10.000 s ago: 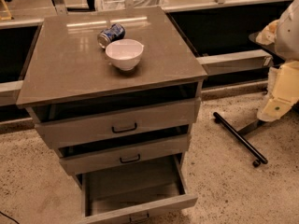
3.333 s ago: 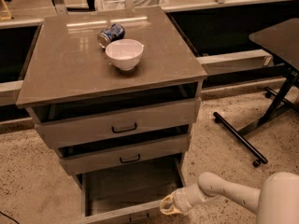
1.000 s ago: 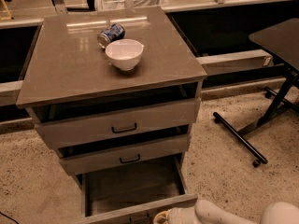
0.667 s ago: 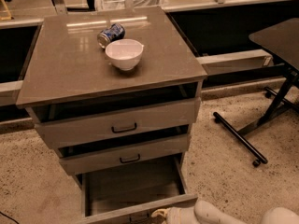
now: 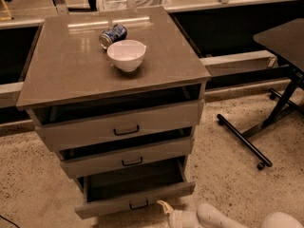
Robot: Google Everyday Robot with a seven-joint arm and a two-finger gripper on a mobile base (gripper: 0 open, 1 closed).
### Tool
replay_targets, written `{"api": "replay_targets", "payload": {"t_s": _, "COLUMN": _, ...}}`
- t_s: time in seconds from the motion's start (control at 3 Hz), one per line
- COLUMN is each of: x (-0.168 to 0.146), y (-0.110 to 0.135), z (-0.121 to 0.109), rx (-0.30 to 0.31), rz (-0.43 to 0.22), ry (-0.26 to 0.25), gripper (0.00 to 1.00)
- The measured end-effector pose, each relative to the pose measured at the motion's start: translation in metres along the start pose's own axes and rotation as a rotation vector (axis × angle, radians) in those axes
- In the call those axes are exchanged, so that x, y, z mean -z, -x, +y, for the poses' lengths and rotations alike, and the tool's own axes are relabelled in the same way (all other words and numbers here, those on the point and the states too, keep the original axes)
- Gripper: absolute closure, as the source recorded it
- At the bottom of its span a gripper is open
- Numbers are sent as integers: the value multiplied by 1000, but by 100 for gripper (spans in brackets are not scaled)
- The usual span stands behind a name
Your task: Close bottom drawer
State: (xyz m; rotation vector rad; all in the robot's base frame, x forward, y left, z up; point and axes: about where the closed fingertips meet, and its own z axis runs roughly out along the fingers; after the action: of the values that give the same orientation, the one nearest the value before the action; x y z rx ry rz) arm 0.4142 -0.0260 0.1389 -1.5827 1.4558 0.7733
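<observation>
The bottom drawer (image 5: pixel 107 204) is the lowest, narrowest grey front of the cabinet, with a small black bar handle (image 5: pixel 138 204). It stands partly open, and its dark inside shows behind the front panel. My gripper (image 5: pixel 165 207) is low at the bottom edge of the view, just right of the handle, right at the drawer's front panel. The white arm (image 5: pixel 216 217) runs off to the lower right.
The middle drawer (image 5: pixel 128 156) and top drawer (image 5: pixel 118 125) also stand slightly open. A white bowl (image 5: pixel 126 55) and a tipped can (image 5: pixel 112 34) lie on the cabinet top (image 5: pixel 61 75). A black table (image 5: pixel 285 37) with a wheeled base (image 5: pixel 244 144) stands at the right.
The bottom drawer has slid partway into the cabinet, so less of its inside shows. My gripper has moved inward with the front panel.
</observation>
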Motion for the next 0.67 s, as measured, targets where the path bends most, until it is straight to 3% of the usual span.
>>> {"api": "replay_targets", "payload": {"t_s": 0.33, "x": 0, "y": 0, "z": 0, "rx": 0, "rz": 0, "ry": 0, "gripper": 0}}
{"api": "replay_targets", "payload": {"t_s": 0.67, "x": -1, "y": -5, "z": -4, "rx": 35, "rz": 80, "ry": -13, "gripper": 27}}
